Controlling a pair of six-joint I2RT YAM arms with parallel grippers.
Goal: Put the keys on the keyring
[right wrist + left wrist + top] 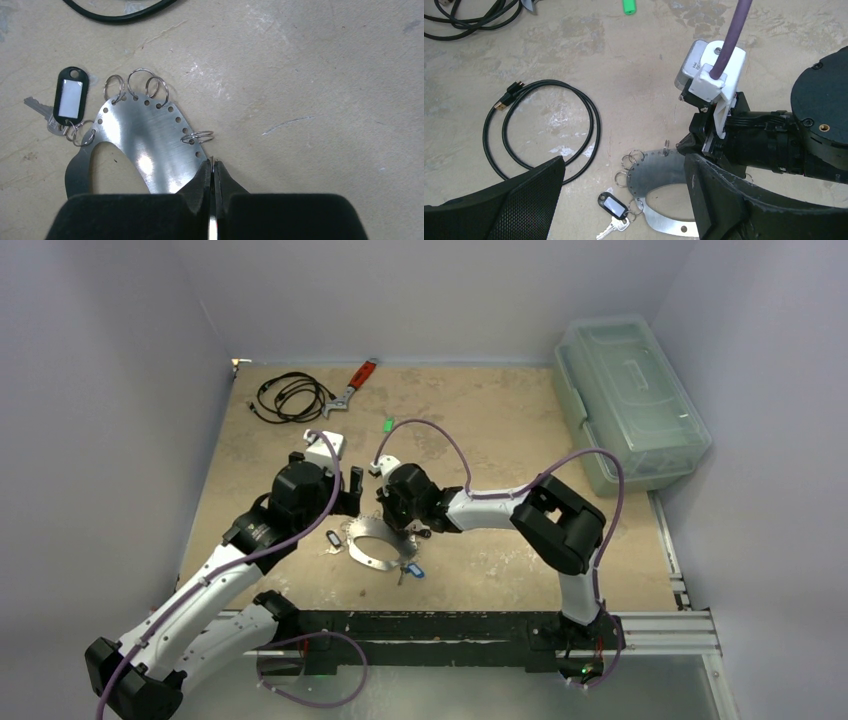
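The flat grey metal keyring (145, 135), a shiny plate with a row of holes along its edge, lies on the sandy table (500, 440) between the two arms. The right gripper (212, 167) has its fingers pressed together on the keyring's edge, and it looks like it pinches the thin metal. The left gripper (624, 167) hangs above the keyring with its fingers wide apart and nothing in them.

I think the job now is to hold the keyring steady while a key goes on. The right gripper should hold tight and not twist. The left gripper should come down slowly, because the keys are very small and slip easily.

There are three keys:
- The key with the black and white tag (70, 100) hangs on the keyring by a little wire ring.
- The key with the blue tag (414, 571) touches the keyring's near edge. I cannot tell if it is hooked on.
- The key with the dark tag (387, 424) lies at the keyring's right edge.

There is one keyring. Four little wire rings (141, 82) sit empty along its edge. There is also one red-handled wrench (356, 382), one clear plastic box (630, 395) and some coiled black cable (544, 125).
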